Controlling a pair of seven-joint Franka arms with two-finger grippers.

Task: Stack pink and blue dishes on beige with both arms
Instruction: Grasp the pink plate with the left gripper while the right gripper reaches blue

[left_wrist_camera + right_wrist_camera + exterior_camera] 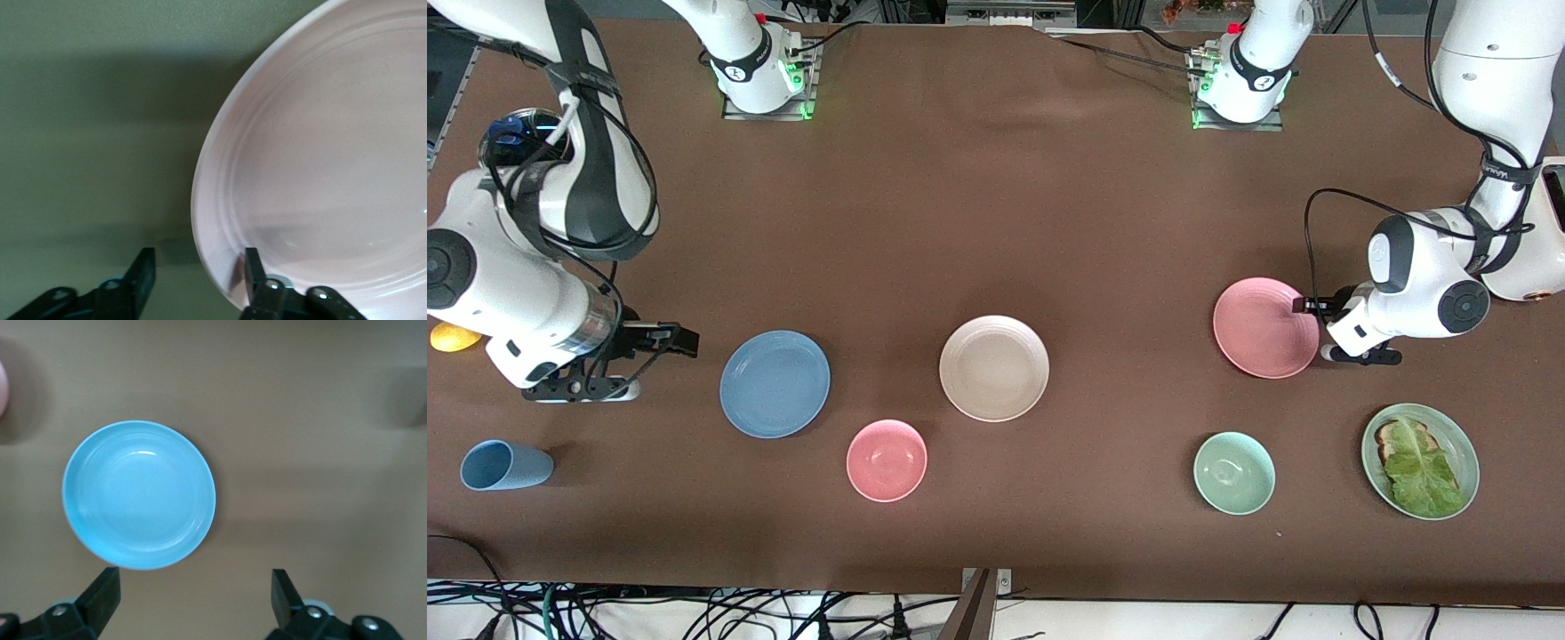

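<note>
Pink flat round plate (320, 173): its rim sits between the left hand's (193, 273) half-closed fingers, apparently not yet clamped. Seat the rim deep before lifting. Blue flat round plate (139, 495) lies just ahead of the spread, hovering right hand (193, 593). Beige flat round plate (993, 367) lies mid-desk between both hands.

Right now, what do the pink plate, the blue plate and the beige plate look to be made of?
Pink plate: likely matte plastic or wheat-straw composite; faintly speckled surface, soft sheen, moulded rim rings.
Blue plate: seemingly the same moulded material; smooth, slightly glossy, with a soft highlight near its centre.
Beige plate: the same ringed form, satin finish; glazed ceramic cannot be ruled out.
</note>
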